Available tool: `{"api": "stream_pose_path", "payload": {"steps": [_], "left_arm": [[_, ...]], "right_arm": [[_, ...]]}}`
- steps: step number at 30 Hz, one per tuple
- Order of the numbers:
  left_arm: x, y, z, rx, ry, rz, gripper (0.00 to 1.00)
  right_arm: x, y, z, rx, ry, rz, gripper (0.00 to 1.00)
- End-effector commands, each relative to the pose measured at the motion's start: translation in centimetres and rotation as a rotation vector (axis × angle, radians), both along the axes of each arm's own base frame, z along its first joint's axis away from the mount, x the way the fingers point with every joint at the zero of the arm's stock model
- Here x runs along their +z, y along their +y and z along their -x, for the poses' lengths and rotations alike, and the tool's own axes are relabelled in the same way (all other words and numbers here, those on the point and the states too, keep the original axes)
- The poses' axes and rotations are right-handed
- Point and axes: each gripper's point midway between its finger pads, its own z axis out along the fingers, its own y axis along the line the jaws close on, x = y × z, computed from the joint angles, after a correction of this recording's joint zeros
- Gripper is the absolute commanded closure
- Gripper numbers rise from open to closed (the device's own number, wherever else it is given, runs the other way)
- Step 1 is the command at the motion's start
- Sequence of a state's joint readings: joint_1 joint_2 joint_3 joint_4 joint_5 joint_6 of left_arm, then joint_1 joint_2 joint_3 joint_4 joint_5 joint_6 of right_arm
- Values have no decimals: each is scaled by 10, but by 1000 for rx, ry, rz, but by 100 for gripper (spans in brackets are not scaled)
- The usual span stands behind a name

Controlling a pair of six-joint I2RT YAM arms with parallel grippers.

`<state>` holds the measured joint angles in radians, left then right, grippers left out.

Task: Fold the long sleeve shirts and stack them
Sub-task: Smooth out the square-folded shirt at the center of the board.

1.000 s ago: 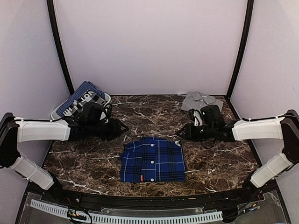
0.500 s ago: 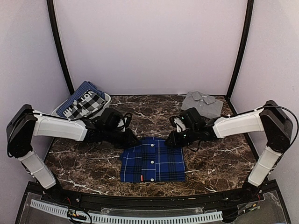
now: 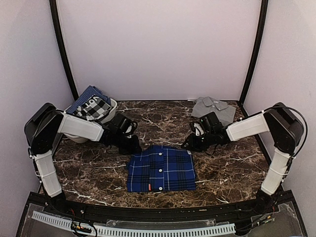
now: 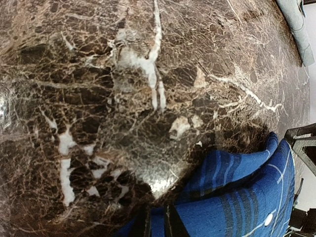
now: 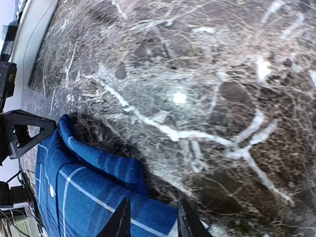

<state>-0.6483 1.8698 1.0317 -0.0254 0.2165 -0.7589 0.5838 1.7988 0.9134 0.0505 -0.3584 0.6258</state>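
Observation:
The royal-blue and black plaid shirt (image 3: 161, 169) lies folded in a rectangle on the marble table, white buttons up and a small red tag near its front edge. The plain grey shirt (image 3: 213, 107) lies folded at the back right. My left gripper (image 3: 134, 147) is at the plaid shirt's far left corner; in the left wrist view (image 4: 158, 224) its jaws stand close together with blue cloth (image 4: 237, 197) between them. My right gripper (image 3: 188, 146) is at the far right corner; in the right wrist view (image 5: 153, 219) its jaws stand apart over the blue cloth (image 5: 89, 187).
A white basket (image 3: 111, 104) holding other folded clothes stands at the back left. Black frame posts rise at both back corners. The marble table (image 3: 232, 168) runs between white walls.
Both arms came down onto the plaid shirt's two far corners. The left jaws have closed in on the cloth. The shirts have not moved.

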Motion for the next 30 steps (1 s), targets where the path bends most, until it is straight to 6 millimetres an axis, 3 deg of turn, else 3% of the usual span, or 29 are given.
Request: {"api": "stream_pose_path", "payload": {"steps": [1,6,11,16,20,23,27,30], "left_arm": [[-10,24,6,22,28,-79,90],[6,26,0,25,-11,-74,86],[28,25,-9,18,-58,-78,82],[46,24,-14,20,-89,-54,81],[62,25,-20,25,-115,-41,79],[75,28,-21,33,-133,-24,78],[85,37,-18,40,-136,-26,74],[83,44,-8,33,-120,-42,65]], "right_arm": [[4,-10,-6,-35,3,-33,70],[30,-17,-10,-48,-66,1,69],[58,-27,-3,-74,-134,60,67],[85,-5,26,-11,-182,46,64],[80,22,57,78,-164,16,63],[64,34,81,134,-119,19,63],[36,36,112,181,-49,29,63],[18,31,130,190,-3,37,63]]}}
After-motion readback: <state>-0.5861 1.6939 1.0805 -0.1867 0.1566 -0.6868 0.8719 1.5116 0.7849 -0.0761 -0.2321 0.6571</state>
